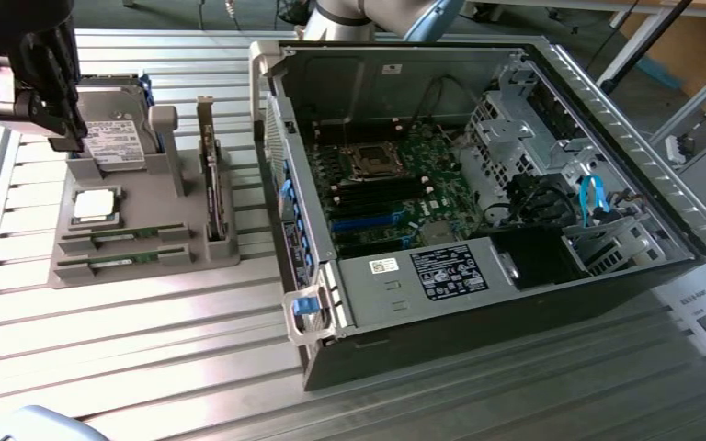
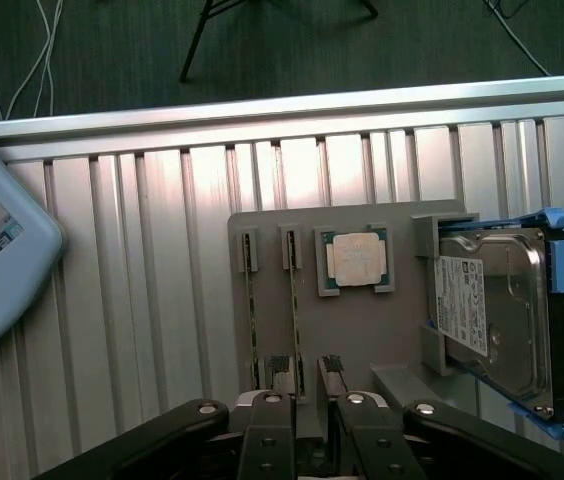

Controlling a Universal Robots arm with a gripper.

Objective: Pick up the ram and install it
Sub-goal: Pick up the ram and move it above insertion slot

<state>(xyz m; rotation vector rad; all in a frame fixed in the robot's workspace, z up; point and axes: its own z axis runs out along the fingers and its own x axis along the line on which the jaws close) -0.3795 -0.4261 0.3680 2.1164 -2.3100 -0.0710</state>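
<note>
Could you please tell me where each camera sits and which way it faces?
Exterior view: high off the arm, looking down at the open computer case and parts holder; the gripper hangs at the exterior view's left.
Wrist view: on the wrist, looking down past the gripper onto the parts holder.
Both show the parts holder, hard drive and ram.

In the exterior view we look down from high and off to one side, far enough back to take in the open computer case (image 1: 328, 73), the slatted table (image 1: 120, 349) and the gray parts holder (image 1: 157, 216) at the exterior view's left. From the wrist we face steeply down past the gripper (image 2: 307, 385), much nearer, onto that same holder. Both views share the holder, its hard drive (image 1: 118, 142) and the CPU chip (image 1: 93, 206).
</note>
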